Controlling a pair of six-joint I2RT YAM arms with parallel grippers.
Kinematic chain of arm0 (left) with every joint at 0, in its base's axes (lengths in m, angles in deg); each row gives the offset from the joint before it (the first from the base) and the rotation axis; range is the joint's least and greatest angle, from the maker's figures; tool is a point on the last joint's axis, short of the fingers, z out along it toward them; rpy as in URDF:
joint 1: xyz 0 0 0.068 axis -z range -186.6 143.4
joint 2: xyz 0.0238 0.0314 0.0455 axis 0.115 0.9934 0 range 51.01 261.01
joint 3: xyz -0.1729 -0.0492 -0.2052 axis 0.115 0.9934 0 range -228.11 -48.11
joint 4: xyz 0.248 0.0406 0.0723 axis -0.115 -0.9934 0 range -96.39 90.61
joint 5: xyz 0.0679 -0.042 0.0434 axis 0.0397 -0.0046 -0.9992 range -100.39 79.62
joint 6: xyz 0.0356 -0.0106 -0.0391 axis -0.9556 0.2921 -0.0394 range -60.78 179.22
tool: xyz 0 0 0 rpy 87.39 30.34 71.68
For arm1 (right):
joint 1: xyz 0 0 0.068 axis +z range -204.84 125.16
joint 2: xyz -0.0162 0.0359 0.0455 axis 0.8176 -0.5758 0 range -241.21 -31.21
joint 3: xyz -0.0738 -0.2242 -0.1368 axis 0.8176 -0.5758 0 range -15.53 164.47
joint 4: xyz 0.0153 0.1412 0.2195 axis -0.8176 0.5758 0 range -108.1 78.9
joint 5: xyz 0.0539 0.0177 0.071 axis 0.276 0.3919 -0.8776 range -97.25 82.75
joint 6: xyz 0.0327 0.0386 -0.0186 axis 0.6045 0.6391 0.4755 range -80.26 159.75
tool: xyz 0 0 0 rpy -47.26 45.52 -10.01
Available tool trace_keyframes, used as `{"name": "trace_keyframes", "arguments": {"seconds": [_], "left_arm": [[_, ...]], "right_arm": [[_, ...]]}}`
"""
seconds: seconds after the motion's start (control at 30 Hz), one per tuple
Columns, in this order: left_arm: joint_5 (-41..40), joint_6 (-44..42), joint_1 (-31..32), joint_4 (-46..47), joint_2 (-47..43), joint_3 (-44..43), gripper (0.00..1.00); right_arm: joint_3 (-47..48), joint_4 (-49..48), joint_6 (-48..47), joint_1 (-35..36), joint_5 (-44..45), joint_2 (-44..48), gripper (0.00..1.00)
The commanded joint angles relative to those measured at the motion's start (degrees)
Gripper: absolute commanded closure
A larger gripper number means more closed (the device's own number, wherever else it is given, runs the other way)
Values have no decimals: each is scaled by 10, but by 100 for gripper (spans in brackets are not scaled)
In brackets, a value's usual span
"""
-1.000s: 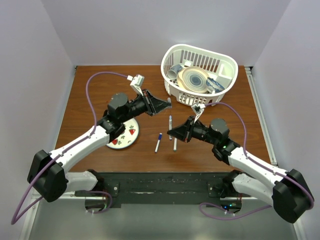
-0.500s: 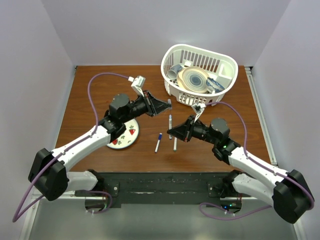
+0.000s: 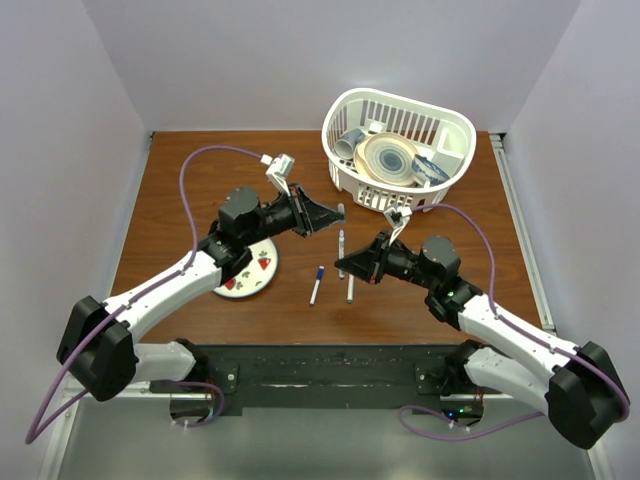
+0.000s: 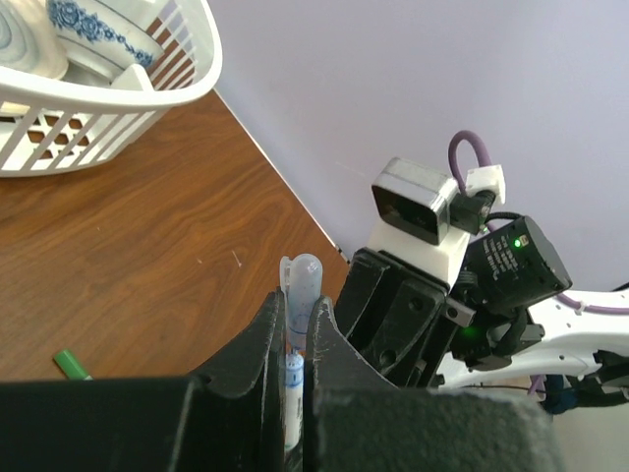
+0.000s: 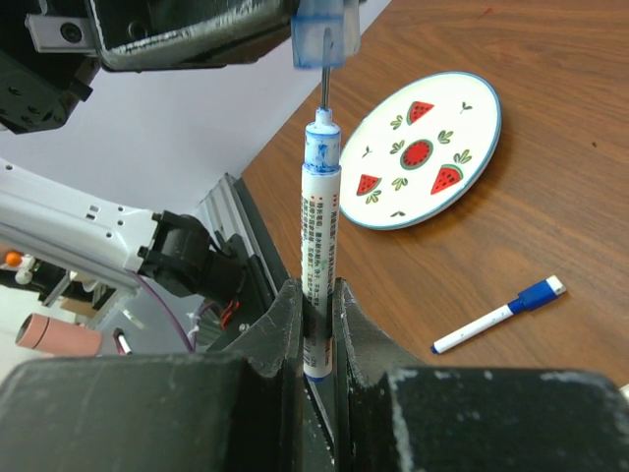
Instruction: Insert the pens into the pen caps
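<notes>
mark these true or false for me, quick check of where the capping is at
1. The right pincer holds a pen upright. True.
2. The blue cap in the left pincer is pushed fully onto that pen. False: only the thin tip reaches the cap's mouth, and the blue-stained end of the barrel is bare.
3. The watermelon plate sits inside the white basket. False: it lies on the table, by the left arm.
4. A capped pen with a blue cap lies on the table. True.
</notes>
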Motion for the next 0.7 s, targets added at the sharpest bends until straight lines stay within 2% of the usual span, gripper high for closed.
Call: {"name": "trace_keyframes", "arguments": {"seconds": [0.0, 0.2, 0.37, 0.43, 0.47, 0.57, 0.67], "left_arm": [[35, -17, 3, -4, -9, 18, 100], [35, -23, 6, -29, -10, 26, 100], [78, -6, 13, 18, -8, 31, 99], [94, -1, 13, 37, -10, 36, 93], [95, 2, 13, 39, -12, 37, 85], [95, 2, 13, 44, -18, 38, 70], [94, 8, 12, 52, -20, 39, 62]], "right_arm": [[20, 1, -28, 3, 33, 17, 100], [14, -3, -30, 4, 54, 28, 100], [23, -1, -28, 4, 55, 23, 100], [26, 1, -30, 4, 55, 25, 100], [28, 4, -32, 3, 55, 26, 100], [32, 10, -35, 4, 50, 30, 100], [32, 12, -30, 4, 39, 29, 100]]}}
